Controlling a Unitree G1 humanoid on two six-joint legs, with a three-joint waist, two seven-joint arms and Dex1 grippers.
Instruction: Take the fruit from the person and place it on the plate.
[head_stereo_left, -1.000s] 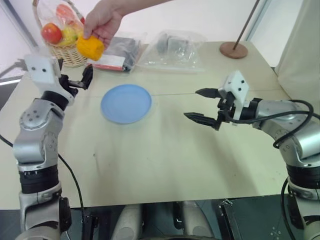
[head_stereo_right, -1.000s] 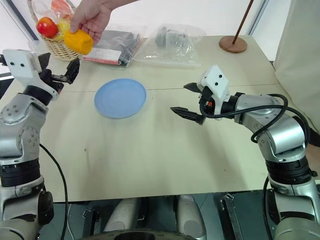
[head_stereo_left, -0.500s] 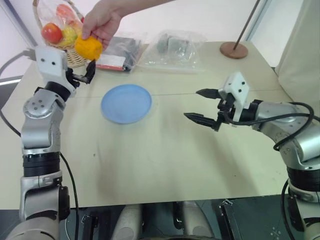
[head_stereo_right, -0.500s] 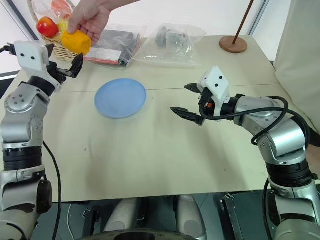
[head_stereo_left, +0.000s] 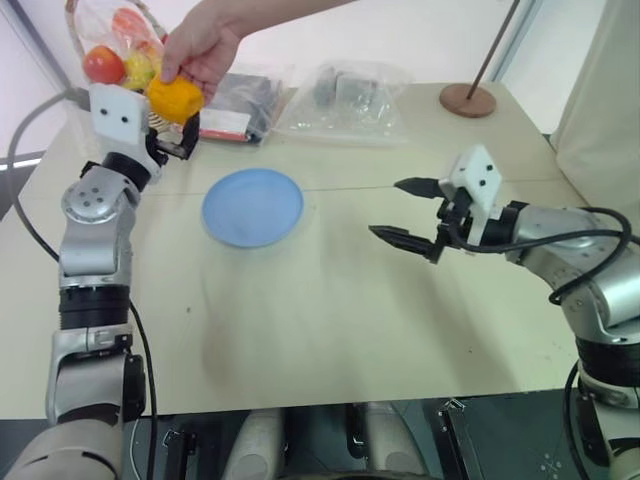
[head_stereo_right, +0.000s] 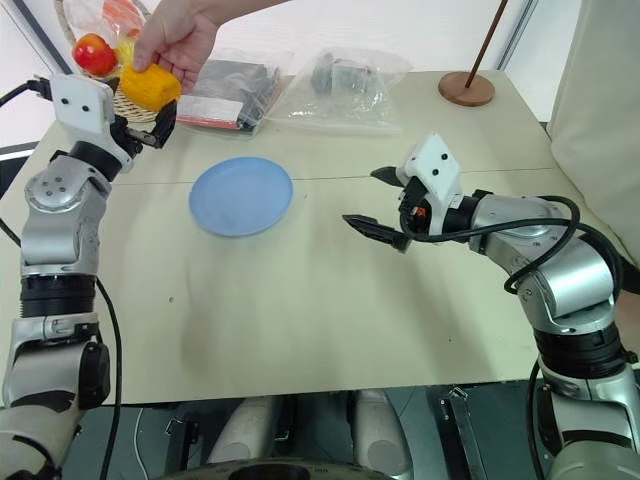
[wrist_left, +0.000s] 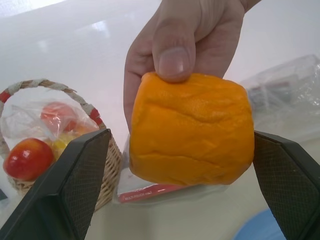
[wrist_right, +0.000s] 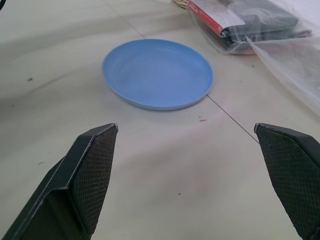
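Above the table's far-left corner, the left gripper is closing in from a second ago, its wide-open fingers now flanking the fruit, which the person's hand is pinching (plate waiting empty); handover looks imminent.

Fruit looked matt orange, dimpled and creased. Left gripper pads were black with a fine cross-hatched texture. Plate was smooth light-blue plastic, slight sheen. Basket was woven wicker. Table was matt beige. Bags were clear crinkly plastic.
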